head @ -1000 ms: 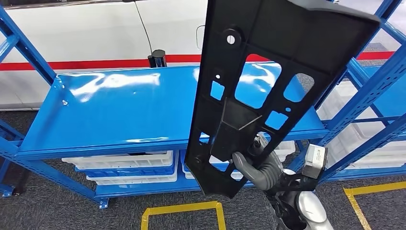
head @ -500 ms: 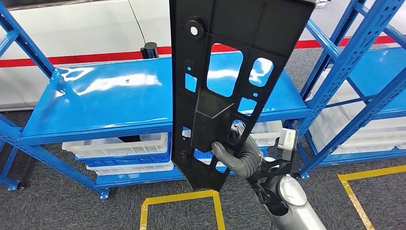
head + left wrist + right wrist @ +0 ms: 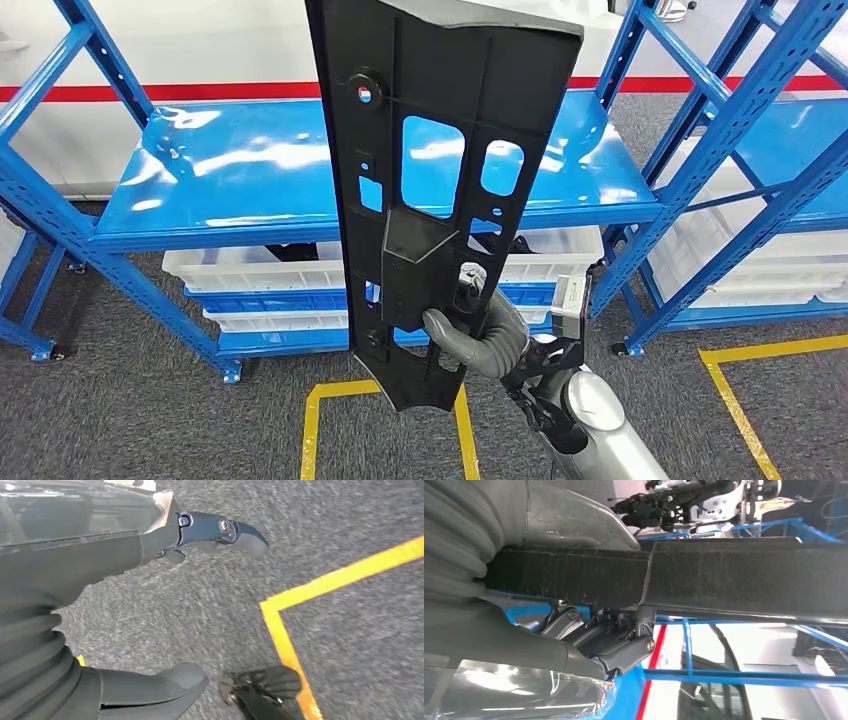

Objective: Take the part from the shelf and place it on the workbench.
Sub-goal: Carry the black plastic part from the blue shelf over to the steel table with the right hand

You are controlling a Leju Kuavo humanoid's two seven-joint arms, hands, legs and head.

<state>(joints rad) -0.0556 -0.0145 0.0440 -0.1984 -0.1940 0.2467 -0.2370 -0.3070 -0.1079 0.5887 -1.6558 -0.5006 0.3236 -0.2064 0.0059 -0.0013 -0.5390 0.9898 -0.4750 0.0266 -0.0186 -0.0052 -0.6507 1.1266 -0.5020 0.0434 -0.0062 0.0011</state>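
A long black plastic panel [image 3: 430,255] with several cut-outs stands nearly upright in front of me, clear of the blue shelf [image 3: 250,190] behind it. My right hand [image 3: 480,335] grips the panel near its lower end, thumb on the front face. In the right wrist view the panel's dark edge [image 3: 724,575] runs across the picture, clamped between the thumb and the fingers [image 3: 624,645] of that right hand [image 3: 559,520]. My left hand [image 3: 65,575] hangs over the grey carpet, fingers [image 3: 220,530] spread with nothing in them.
White bins [image 3: 270,275] sit on the lower levels of the blue shelf. A second blue rack [image 3: 740,130] stands to the right. Yellow tape [image 3: 385,390] marks squares on the grey carpet, and a yellow line [image 3: 280,630] also runs below the left hand.
The whole picture has shifted, so the camera has moved: the shelf now lies farther off and more to the right. The panel stays in my right hand and sits further left in the picture.
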